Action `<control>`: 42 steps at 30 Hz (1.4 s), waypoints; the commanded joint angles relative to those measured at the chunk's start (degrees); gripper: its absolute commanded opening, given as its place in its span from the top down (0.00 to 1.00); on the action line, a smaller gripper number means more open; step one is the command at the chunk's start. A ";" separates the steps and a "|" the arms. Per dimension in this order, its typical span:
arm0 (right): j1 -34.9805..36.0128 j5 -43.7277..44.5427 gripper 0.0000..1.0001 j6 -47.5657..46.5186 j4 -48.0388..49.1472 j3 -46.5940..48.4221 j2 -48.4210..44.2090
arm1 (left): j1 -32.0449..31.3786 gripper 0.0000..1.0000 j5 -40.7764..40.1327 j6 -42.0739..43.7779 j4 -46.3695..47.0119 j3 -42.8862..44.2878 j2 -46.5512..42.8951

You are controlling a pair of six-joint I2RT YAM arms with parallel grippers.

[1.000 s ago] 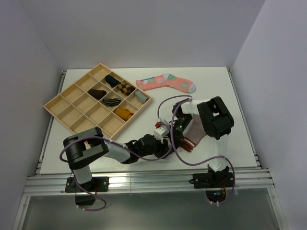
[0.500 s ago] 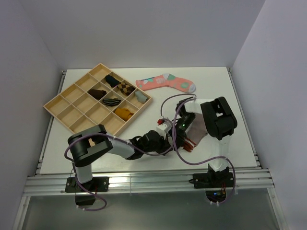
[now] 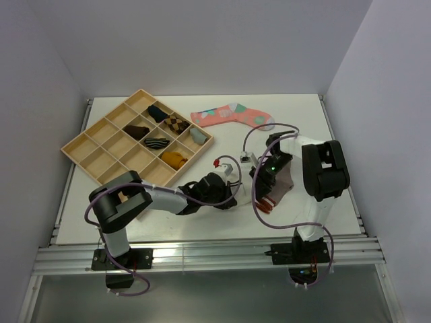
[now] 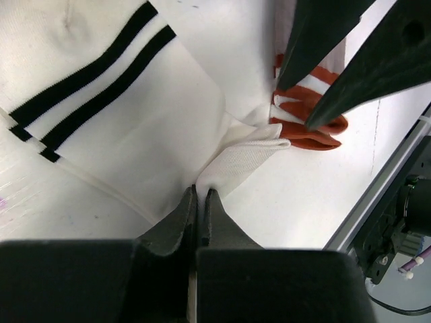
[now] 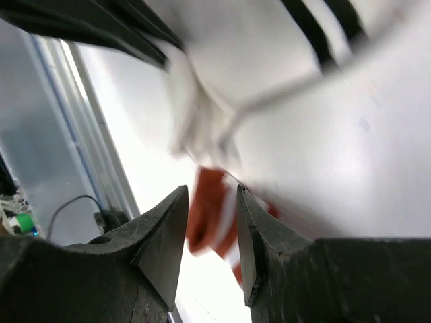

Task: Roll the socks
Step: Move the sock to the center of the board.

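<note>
The white sock (image 4: 128, 128), with two black cuff stripes, lies flat on the table. My left gripper (image 4: 200, 191) is shut, pinching a fold of its edge. The taupe sock (image 3: 281, 183) lies just beyond it, and its red-striped cuff (image 4: 306, 124) touches the white sock's corner. In the right wrist view, which is blurred, my right gripper (image 5: 211, 190) stands open just above that red cuff (image 5: 212, 215), with the fingers apart and gripping nothing. From above, the left gripper (image 3: 227, 195) and right gripper (image 3: 261, 180) meet at the table's front centre, and the arms hide most of the white sock.
A wooden compartment tray (image 3: 87, 145) holding several rolled socks sits at the back left. A coral-pink sock (image 3: 232, 116) with teal patches lies at the back centre. The table's front edge and metal rail (image 3: 202, 252) run close in front of the grippers.
My left gripper has closed on the white sock's edge and drawn it slightly left. My right gripper has opened and moved right, just above the taupe sock's red-striped cuff.
</note>
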 commanded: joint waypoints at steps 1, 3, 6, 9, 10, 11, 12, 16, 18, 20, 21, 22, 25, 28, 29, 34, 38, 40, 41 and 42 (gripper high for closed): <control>-2.56 3.66 0.58 0.01 1.66 -1.48 -0.52 | 0.79 1.00 -0.53 -0.15 -11.88 -0.50 -0.36; -3.27 6.47 0.59 1.32 3.34 -2.45 -0.87 | 1.32 1.00 1.05 -0.59 -12.93 -0.76 -0.98; -4.32 9.81 0.59 2.56 6.50 -4.56 -1.65 | 2.20 1.00 3.68 -1.12 -14.51 -0.85 -2.12; -5.90 12.53 0.59 3.09 8.96 -6.15 -2.62 | 3.16 1.00 7.63 -2.09 -15.48 -1.73 -3.09; -6.34 13.16 0.59 3.26 10.10 -6.67 -2.89 | 3.43 1.00 8.78 -2.26 -15.40 -2.43 -3.35; -7.57 13.86 0.59 3.52 10.81 -6.76 -3.06 | 3.95 1.00 9.66 -2.52 -15.31 -2.87 -3.96; -8.28 14.56 0.59 3.35 11.34 -6.94 -3.67 | 4.13 1.00 11.58 -2.70 -15.40 -3.14 -4.14; -10.22 13.61 0.59 2.04 11.61 -6.85 -7.45 | 5.54 1.00 17.91 -4.11 -13.56 -5.85 -4.58; -10.22 11.85 0.59 0.81 11.08 -6.68 -11.30 | 7.02 1.00 20.73 -5.51 -11.01 -7.09 -4.23; -10.22 9.39 0.58 0.89 11.43 -6.50 -14.21 | 8.00 1.00 24.51 -6.39 -9.69 -8.32 -3.36; -9.95 8.95 0.59 1.33 12.39 -6.59 -17.19 | 8.70 1.00 25.74 -6.92 -8.73 -8.67 -2.92; -9.60 8.33 0.59 1.33 13.70 -7.11 -18.69 | 9.05 1.00 27.67 -7.18 -8.37 -9.02 -2.65; -7.24 5.61 0.59 0.98 16.86 -9.30 -25.11 | 10.11 1.00 30.93 -8.85 -5.91 -9.64 -1.77; -3.21 3.93 0.56 1.59 21.43 -12.90 -32.49 | 10.72 1.00 33.83 -10.43 -5.64 -8.94 -0.63; -1.62 4.11 0.56 1.68 22.41 -13.96 -34.16 | 10.99 1.00 34.19 -10.52 -6.34 -8.42 -0.37; 10.24 6.39 0.53 2.38 27.94 -21.25 -43.22 | 12.04 1.00 36.74 -12.46 -7.84 -6.05 1.13; 18.77 6.48 0.53 1.69 27.60 -22.94 -41.92 | 12.39 1.00 36.48 -12.11 -12.48 -3.76 1.92; 22.55 7.53 0.55 1.77 28.04 -23.98 -40.95 | 12.40 1.00 36.04 -11.85 -13.90 -2.44 2.44; 23.87 8.15 0.56 2.12 28.65 -24.51 -40.51 | 12.40 1.00 36.30 -12.02 -13.90 -2.26 2.62; 26.50 8.76 0.56 2.64 29.70 -25.22 -40.68 | 12.40 1.00 36.21 -12.02 -13.99 -2.09 2.80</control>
